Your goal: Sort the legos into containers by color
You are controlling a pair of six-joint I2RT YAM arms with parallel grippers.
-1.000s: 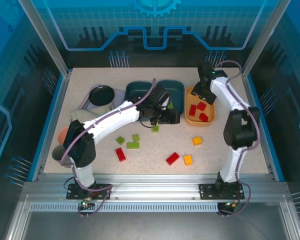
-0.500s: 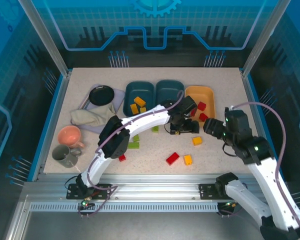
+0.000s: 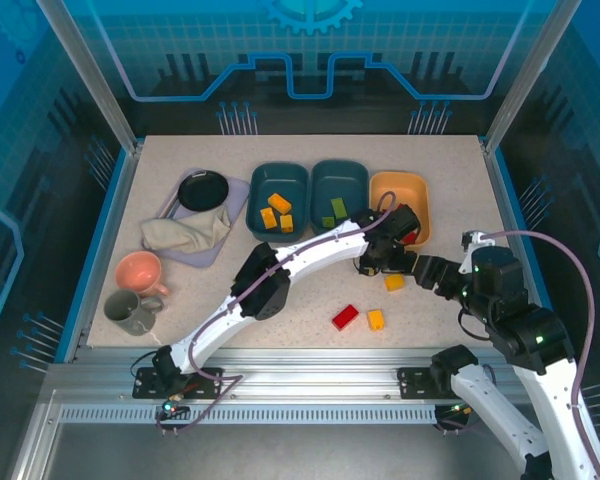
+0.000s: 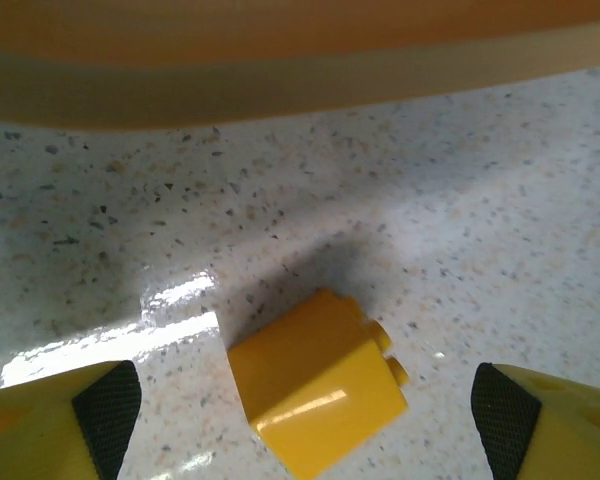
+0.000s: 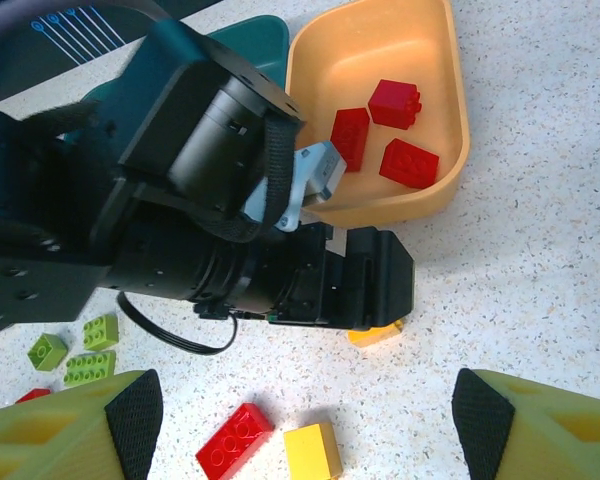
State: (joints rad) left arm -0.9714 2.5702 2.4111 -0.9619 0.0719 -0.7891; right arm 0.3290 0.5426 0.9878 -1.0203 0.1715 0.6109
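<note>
- Three trays: an orange tray [image 3: 405, 190], a near teal tray [image 3: 340, 178] beside it on the left, and a far teal tray [image 3: 280, 180] beyond that.
- Three red bricks [image 5: 408, 162] lie in the orange tray, two green bricks [image 3: 338, 207] in the near teal tray, and three yellow bricks [image 3: 278, 204] in the far one.
- Loose on the desk [image 3: 460, 190], nearer than the orange tray: two yellow, two red [image 3: 345, 316] and three green [image 5: 85, 368].
- The left end effector [image 4: 302, 415] is open, straddling one loose yellow brick [image 4: 315, 385] just off the orange tray's near rim, not touching it.
- The right end effector [image 5: 302, 420] is open and empty, right of that brick.
- Half a second ago the left end effector was further left. A second ago the right one hung over the orange tray.
- The bricks are glossy, studded plastic. The desk is speckled. The trays are smooth rounded rectangles.
</note>
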